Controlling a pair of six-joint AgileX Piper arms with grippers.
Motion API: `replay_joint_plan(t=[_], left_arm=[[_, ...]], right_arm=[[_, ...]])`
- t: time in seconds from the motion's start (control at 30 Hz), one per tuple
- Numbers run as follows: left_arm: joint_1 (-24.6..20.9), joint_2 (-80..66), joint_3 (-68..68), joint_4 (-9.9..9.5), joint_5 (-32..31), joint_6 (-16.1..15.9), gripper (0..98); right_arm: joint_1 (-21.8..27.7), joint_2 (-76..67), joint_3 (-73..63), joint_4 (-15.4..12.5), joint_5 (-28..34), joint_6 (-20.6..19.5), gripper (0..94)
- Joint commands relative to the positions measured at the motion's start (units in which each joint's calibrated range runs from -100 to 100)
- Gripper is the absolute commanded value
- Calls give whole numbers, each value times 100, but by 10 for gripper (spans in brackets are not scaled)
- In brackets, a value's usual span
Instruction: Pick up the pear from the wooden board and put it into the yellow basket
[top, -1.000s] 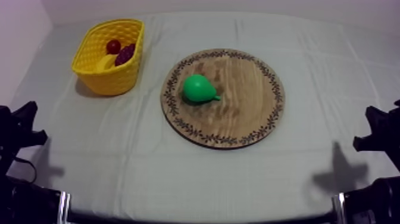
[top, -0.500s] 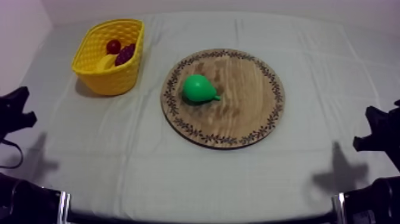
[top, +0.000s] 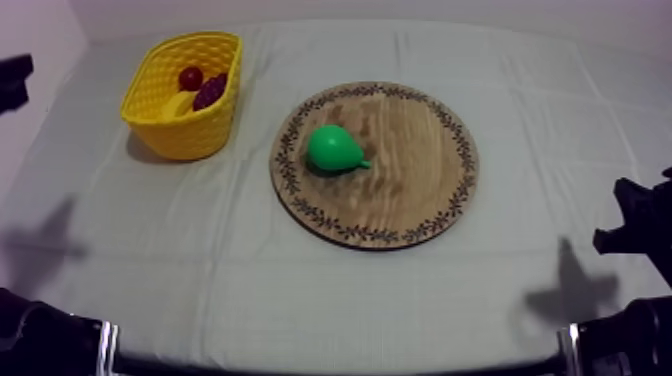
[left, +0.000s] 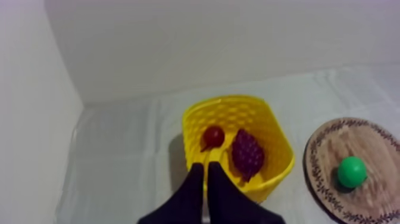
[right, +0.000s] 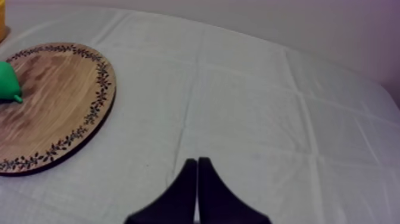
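Left gripper (left: 205, 167), closed on nothing, hovers by the yellow basket (left: 229, 100), seemingly staging for the pear (top: 333, 148) on the wooden board (top: 420, 170) beside it.

The overhead camera looks down at a slant over most of the bench (top: 330, 290). The left wrist camera rides high behind the left hand (left: 205, 166), facing the yellow basket (left: 229, 101) ahead. The right wrist camera sits high behind the right hand (right: 197, 159). All three catch the wooden board (top: 410, 160).
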Motion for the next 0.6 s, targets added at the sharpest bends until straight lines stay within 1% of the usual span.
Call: replay_joint_plan(t=[0.0, 0.3, 0.57], left_arm=[[77, 631, -845, 9, 40, -14, 1], [504, 2155, -2371, -7, 224, -45, 1], [882, 3224, -3397, 17, 406, -163, 0]], right_arm=[[2, -5, 5, 2, 1, 2, 3], [2, -5, 5, 2, 1, 2, 3], [2, -5, 5, 2, 1, 2, 3]])
